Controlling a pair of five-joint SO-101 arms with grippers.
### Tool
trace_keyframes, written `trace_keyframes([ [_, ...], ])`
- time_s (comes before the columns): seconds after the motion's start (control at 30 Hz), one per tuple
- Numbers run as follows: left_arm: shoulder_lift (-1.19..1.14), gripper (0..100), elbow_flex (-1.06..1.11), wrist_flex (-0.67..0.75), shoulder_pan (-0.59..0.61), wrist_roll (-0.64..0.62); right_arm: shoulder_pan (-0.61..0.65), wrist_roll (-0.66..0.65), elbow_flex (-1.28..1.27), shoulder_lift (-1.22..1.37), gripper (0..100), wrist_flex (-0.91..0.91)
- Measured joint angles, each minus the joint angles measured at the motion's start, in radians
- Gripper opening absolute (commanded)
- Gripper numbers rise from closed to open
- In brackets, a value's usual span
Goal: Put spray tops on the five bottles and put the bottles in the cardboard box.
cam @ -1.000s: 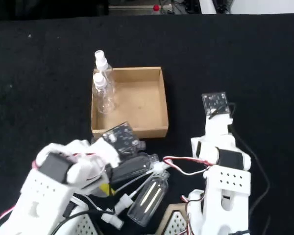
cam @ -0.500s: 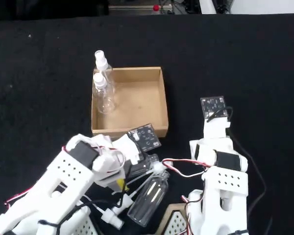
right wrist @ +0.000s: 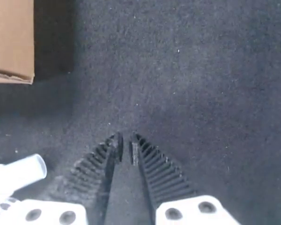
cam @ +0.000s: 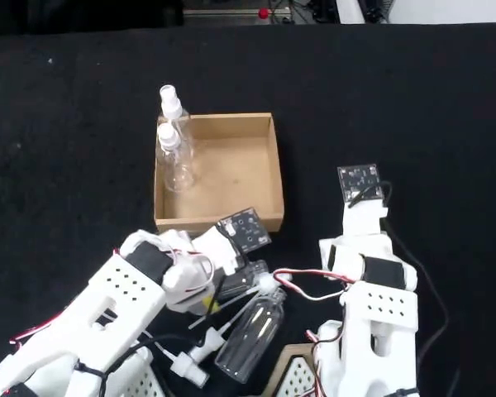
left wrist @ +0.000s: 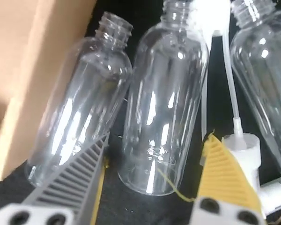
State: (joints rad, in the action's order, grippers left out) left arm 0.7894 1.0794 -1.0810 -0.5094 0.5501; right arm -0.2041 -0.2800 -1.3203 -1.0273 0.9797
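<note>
Our left claw (left wrist: 157,143), open and empty, has swung astride 1 uncapped bottle (left wrist: 164,93) by the cardboard box (cam: 276,165), ready to grasp.

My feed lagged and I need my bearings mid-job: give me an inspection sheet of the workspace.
Surface: black cloth, flat.
Job's things: cardboard box; two capped bottles upright at its left wall; three uncapped bottles and loose spray tops lying on the cloth.
Clutter: nothing seen.
Grippers: left gripper open astride the middle bottle; right gripper nearly shut, empty.
Cables: red and white wires between the arms.
Surroundings: equipment past the far edge, too dim to identify.
</note>
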Motion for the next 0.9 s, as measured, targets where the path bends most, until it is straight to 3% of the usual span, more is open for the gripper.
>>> trace_keyframes([
  [0.5, -0.023, 28, 0.029, 0.041, 0.002, -0.002, 0.0, 0.0, 0.0, 0.0, 1.6, 0.0],
  [0.9, -0.322, 28, -0.114, 0.044, -0.012, -0.002, 0.0, 0.0, 0.0, 0.0, 1.6, 0.0],
])
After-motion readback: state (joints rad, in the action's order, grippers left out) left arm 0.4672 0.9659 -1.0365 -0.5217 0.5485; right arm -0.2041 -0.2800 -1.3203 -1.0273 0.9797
